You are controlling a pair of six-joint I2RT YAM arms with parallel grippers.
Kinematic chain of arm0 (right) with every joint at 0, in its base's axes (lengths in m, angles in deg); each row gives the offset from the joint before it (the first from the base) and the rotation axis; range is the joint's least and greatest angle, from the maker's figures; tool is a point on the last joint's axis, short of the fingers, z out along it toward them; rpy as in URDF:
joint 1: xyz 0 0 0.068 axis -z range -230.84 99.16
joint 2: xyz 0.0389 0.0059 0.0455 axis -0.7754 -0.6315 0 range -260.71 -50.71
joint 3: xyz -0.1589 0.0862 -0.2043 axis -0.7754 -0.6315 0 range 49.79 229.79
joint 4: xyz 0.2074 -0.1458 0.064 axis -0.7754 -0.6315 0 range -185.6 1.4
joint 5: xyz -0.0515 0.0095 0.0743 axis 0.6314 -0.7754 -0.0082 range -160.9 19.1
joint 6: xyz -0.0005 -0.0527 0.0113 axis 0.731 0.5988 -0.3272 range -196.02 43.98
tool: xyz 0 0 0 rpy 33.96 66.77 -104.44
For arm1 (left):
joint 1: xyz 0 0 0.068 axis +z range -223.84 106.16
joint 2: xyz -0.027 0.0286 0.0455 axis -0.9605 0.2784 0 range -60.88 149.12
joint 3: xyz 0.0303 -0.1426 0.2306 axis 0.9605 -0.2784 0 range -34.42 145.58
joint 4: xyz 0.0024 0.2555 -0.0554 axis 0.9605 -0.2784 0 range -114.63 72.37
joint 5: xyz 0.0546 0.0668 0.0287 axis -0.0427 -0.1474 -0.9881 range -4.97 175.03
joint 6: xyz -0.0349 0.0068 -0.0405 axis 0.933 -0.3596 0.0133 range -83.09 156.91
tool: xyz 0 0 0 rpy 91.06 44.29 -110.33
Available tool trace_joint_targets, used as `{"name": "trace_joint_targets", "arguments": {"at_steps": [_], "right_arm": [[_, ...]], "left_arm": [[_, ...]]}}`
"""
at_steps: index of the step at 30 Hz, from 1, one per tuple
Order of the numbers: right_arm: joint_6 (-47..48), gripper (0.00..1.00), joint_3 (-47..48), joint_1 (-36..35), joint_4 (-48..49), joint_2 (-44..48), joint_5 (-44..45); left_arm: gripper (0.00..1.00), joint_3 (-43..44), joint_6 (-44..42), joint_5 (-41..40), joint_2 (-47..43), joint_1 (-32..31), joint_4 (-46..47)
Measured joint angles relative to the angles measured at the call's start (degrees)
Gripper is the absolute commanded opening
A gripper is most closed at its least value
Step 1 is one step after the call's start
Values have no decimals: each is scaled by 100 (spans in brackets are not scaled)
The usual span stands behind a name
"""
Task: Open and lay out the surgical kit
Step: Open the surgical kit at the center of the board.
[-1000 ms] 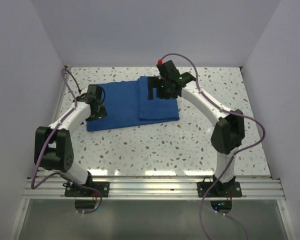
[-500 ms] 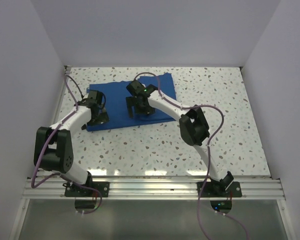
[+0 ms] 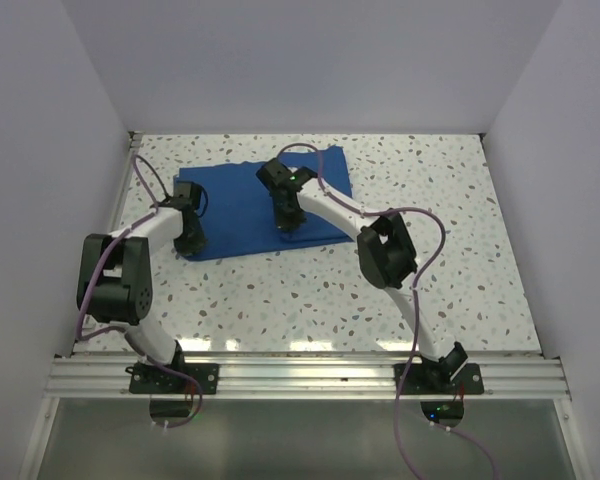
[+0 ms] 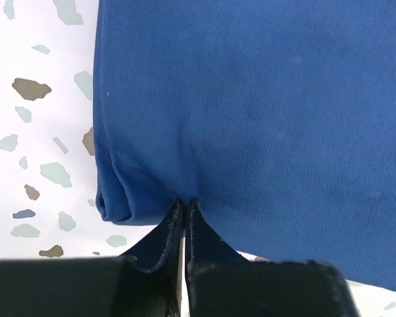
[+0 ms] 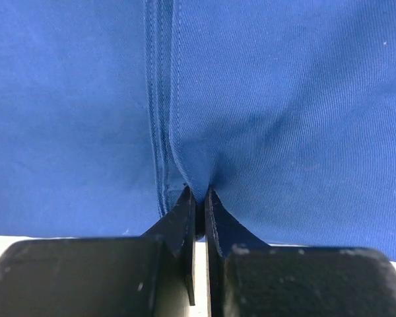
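Observation:
The surgical kit is a royal-blue cloth wrap (image 3: 235, 205) lying flat on the far left half of the speckled table. My left gripper (image 3: 192, 240) is at the wrap's near left corner. In the left wrist view the left gripper (image 4: 185, 203) is shut on a small pinch of the blue cloth (image 4: 264, 99) at its rounded edge. My right gripper (image 3: 288, 224) is at the near edge, about the middle of the wrap. In the right wrist view the right gripper (image 5: 200, 196) is shut on a fold of cloth (image 5: 284, 99) beside a stitched hem (image 5: 160, 99). Whatever is under the cloth is hidden.
The white speckled table (image 3: 440, 220) is walled on the left, back and right. The right arm's elbow (image 3: 385, 250) hangs over the middle of the table. An aluminium rail (image 3: 310, 375) with both arm bases runs along the near edge.
Both grippers have gone from open to shut, each pinching the blue cloth. The right arm came from the wrap's far right side to its near middle edge. The left gripper shifted only slightly.

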Motion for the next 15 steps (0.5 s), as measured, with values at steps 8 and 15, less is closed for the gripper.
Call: {"name": "trace_joint_targets", "arguments": {"at_steps": [8, 15], "right_arm": [[20, 0, -1189, 387, 190, 1239, 205], [236, 0, -3303, 2367, 437, 3851, 680]], "left_arm": [[0, 396, -24, -48, 308, 81, -157], [0, 789, -20, -249, 601, 118, -273]]}}
